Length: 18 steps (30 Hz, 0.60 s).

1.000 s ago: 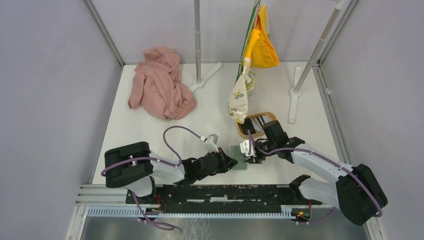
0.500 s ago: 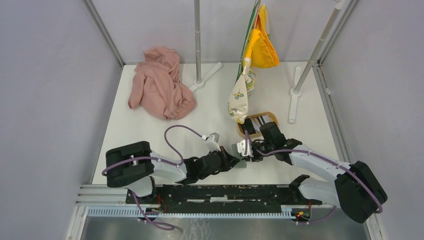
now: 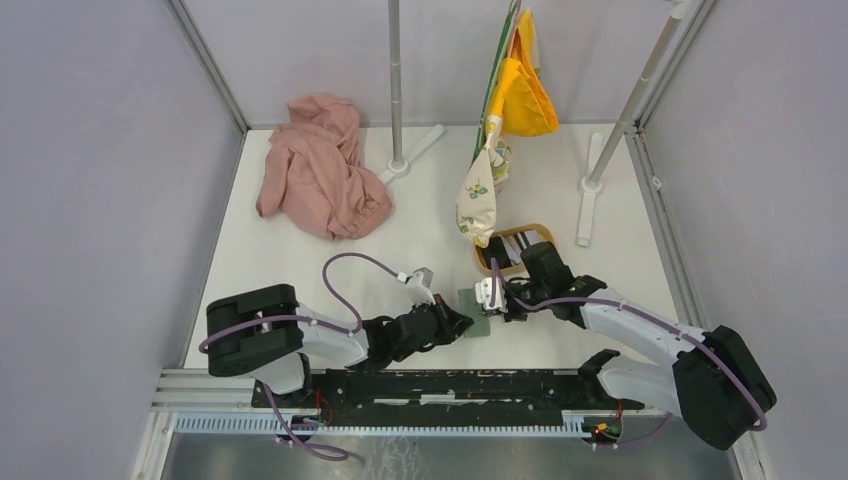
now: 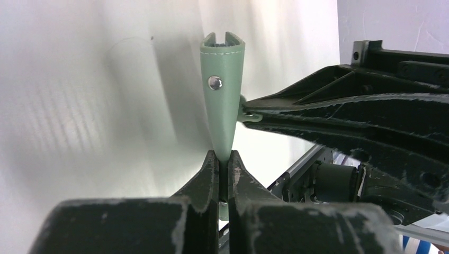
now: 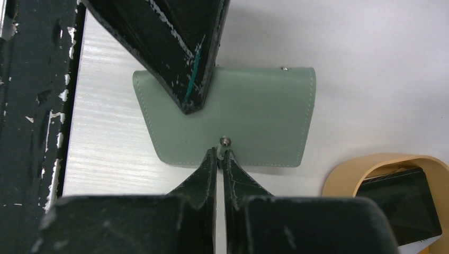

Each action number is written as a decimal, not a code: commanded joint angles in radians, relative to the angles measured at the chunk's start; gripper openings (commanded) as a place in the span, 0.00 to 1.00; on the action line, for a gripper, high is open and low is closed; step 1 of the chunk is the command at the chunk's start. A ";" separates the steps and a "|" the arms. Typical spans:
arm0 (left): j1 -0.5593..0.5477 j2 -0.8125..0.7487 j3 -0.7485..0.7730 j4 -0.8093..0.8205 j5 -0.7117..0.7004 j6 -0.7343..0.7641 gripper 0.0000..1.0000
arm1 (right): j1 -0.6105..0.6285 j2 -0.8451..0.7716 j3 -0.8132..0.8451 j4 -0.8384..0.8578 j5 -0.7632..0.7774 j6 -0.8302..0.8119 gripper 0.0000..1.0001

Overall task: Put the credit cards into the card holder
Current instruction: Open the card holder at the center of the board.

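1. Left gripper [image 4: 223,159]: fingers pressed together on the near edge of the card holder [image 4: 222,95], which juts straight out ahead of the tips, seen edge-on with its snap stud showing. We judge this a steadying hold that keeps the wallet off the table [image 3: 300,270].

2. Right gripper [image 5: 218,153]: tips pinched onto the holder's long edge, right at the second stud. It comes in from the right of the left gripper. We take it as a grip on the flap, meant to peel the wallet open.

3. Card holder: held between the two grippers and folded shut, with no slot showing.

4. Wooden tray [image 5: 365,164]: just beyond and to the right of the right gripper. It holds a black credit card [image 5: 405,203] (we cannot tell whether more lie under it).

5. In the way: the wallet is closed and both grippers are occupied, so neither is free to fetch a card.

6. Patterned pouch [image 3: 478,200]: hangs beyond the tray, under yellow cloth [image 3: 525,100].

7. Pink garment [image 3: 320,180]: heaped far ahead and to the left of the left gripper, well apart, near a stand pole [image 3: 396,80]
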 commanded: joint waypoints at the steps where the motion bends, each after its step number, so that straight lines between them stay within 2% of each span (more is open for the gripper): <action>1: -0.002 -0.067 -0.038 0.010 -0.071 -0.012 0.02 | -0.038 -0.045 0.054 -0.036 -0.075 -0.024 0.00; 3: 0.000 -0.087 -0.043 -0.047 -0.077 0.003 0.06 | -0.056 -0.055 0.054 -0.042 -0.101 -0.026 0.00; 5: 0.003 -0.101 -0.037 -0.107 -0.079 0.019 0.30 | -0.064 -0.053 0.052 -0.044 -0.110 -0.027 0.00; 6: 0.006 -0.107 -0.027 -0.148 -0.082 0.025 0.37 | -0.066 -0.047 0.054 -0.046 -0.115 -0.028 0.00; 9: 0.010 -0.128 0.000 -0.260 -0.101 0.056 0.50 | -0.071 -0.038 0.057 -0.056 -0.141 -0.038 0.00; 15: 0.011 -0.244 0.024 -0.463 -0.134 0.133 0.69 | -0.103 -0.033 0.084 -0.136 -0.252 -0.104 0.00; 18: 0.012 -0.306 0.005 -0.418 -0.065 0.219 0.76 | -0.122 -0.024 0.104 -0.198 -0.308 -0.162 0.00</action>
